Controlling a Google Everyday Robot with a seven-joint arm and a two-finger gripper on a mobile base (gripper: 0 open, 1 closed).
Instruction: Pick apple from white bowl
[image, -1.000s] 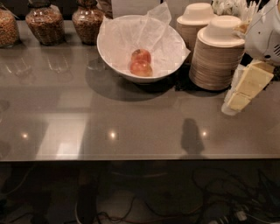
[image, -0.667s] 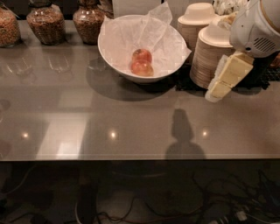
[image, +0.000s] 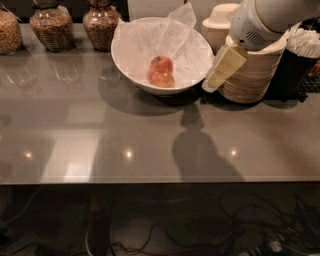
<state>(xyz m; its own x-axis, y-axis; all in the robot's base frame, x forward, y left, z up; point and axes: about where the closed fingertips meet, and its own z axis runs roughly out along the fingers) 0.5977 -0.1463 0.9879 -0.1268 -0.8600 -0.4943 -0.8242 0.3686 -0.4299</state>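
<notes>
The white bowl (image: 131, 67) is wide, round and glossy, and stands at the back centre of the grey counter. It is lined with crumpled white tissue paper (image: 170, 35). Two reddish apples lie in the bottom of the bowl. My gripper (image: 211, 85) is cream-coloured, hangs from the white arm (image: 260, 22) at the upper right and points down-left. It sits just off the bowl's right rim, above the counter and to the right of the apples. Nothing is in it.
A tall stack of beige disposable bowls (image: 252, 75) stands right behind the gripper, with more stacked behind it (image: 220, 22). A dark holder of white utensils (image: 297, 60) is at far right. Glass jars of grains (image: 49, 27) line the back left. The counter's front edge (image: 150, 181) runs across below.
The arm and gripper have moved left from the right edge of the view, across the stack of beige bowls, to the white bowl's right rim. The apples have not moved.
</notes>
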